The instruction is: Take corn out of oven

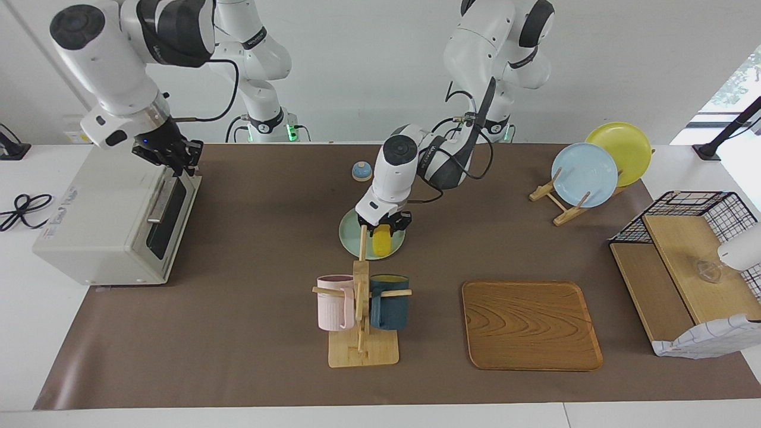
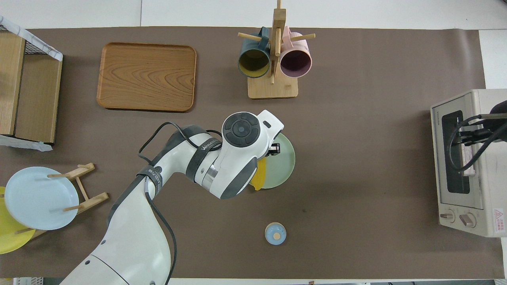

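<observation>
The corn is a yellow cob in my left gripper, a little above a pale green plate in the middle of the table. In the overhead view only the cob's end shows beside the plate, under my left wrist. The cream-white oven stands at the right arm's end of the table, its dark glass door closed. My right gripper is at the door's top edge, by the end of the bar handle farther from the robots. It also shows in the overhead view, over the oven.
A wooden mug rack with a pink and a dark blue mug stands just farther from the robots than the plate. A wooden tray, a plate rack and a wire shelf fill the left arm's end. A small blue knob-topped lid lies nearer the robots.
</observation>
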